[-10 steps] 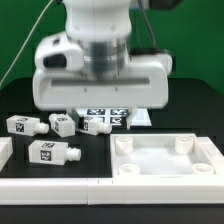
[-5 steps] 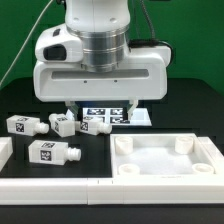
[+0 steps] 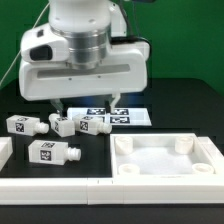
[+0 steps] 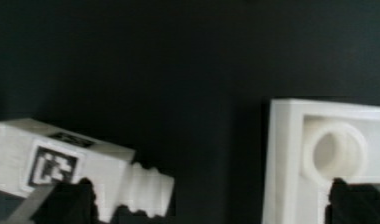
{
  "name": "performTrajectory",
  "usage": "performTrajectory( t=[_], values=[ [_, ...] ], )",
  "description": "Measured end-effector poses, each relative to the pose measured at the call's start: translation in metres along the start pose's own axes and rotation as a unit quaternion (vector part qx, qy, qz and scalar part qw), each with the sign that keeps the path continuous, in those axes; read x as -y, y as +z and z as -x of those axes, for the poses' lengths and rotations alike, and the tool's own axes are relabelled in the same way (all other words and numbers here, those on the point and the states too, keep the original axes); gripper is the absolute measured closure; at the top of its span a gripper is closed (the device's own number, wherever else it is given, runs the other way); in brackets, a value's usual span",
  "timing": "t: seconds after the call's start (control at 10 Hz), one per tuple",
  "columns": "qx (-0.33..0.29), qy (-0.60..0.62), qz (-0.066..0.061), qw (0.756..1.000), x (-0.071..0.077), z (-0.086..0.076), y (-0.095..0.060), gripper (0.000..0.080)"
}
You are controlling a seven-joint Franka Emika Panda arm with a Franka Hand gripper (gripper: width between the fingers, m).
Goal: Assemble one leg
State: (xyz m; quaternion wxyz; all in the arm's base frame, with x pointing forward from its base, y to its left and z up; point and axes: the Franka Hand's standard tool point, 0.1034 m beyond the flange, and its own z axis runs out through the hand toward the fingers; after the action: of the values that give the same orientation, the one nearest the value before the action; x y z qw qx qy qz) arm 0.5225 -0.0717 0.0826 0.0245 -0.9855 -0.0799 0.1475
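Observation:
Four alike white legs lie on the black table: one [image 3: 22,125] at the exterior view's left, two [image 3: 62,123] [image 3: 92,124] under my hand, and one [image 3: 52,153] nearer the front. My gripper [image 3: 88,106] hangs open and empty above the two middle legs, touching neither. In the wrist view one leg [image 4: 71,165] with its tag and ribbed stub lies beside one dark fingertip [image 4: 62,205]. My gripper [image 4: 208,205] stands apart from it there. The other fingertip [image 4: 356,198] is over the tray's corner.
The large white square tray-like part [image 3: 165,172] with round corner sockets lies at the exterior view's right, and its corner shows in the wrist view [image 4: 293,140]. The marker board [image 3: 125,116] lies behind the legs. A white block [image 3: 4,150] and a white rail [image 3: 60,186] border the front left.
My gripper has risen and moved toward the exterior view's left, now showing both fingers above the middle legs. The legs and tray have not moved.

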Motion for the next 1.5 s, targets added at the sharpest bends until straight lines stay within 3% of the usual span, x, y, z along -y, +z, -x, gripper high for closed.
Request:
performTrajectory(
  t=[0.5,0.6,0.7,0.8,0.9,1.1,1.3,1.4,1.5],
  values=[
    [0.007,-0.15,0.003,0.989,-0.003,0.004,0.004,0.0151],
    [0.022,-0.147,0.019,0.989,-0.013,0.015,0.015,0.0151],
    [0.017,-0.139,0.053,0.989,-0.022,0.025,0.021,0.0151],
    [0.033,-0.129,0.06,0.989,-0.023,0.041,0.034,0.0151],
    [0.065,-0.123,0.051,0.989,-0.023,0.047,0.043,0.0151],
    [0.123,-0.125,0.044,0.983,-0.014,0.04,0.041,0.0151],
    [0.182,-0.128,0.037,0.974,-0.01,0.045,0.047,0.0151],
    [0.209,-0.124,0.049,0.969,-0.018,0.047,0.054,0.0151],
    [0.237,-0.107,0.07,0.963,-0.022,0.053,0.056,0.0151]
  ],
)
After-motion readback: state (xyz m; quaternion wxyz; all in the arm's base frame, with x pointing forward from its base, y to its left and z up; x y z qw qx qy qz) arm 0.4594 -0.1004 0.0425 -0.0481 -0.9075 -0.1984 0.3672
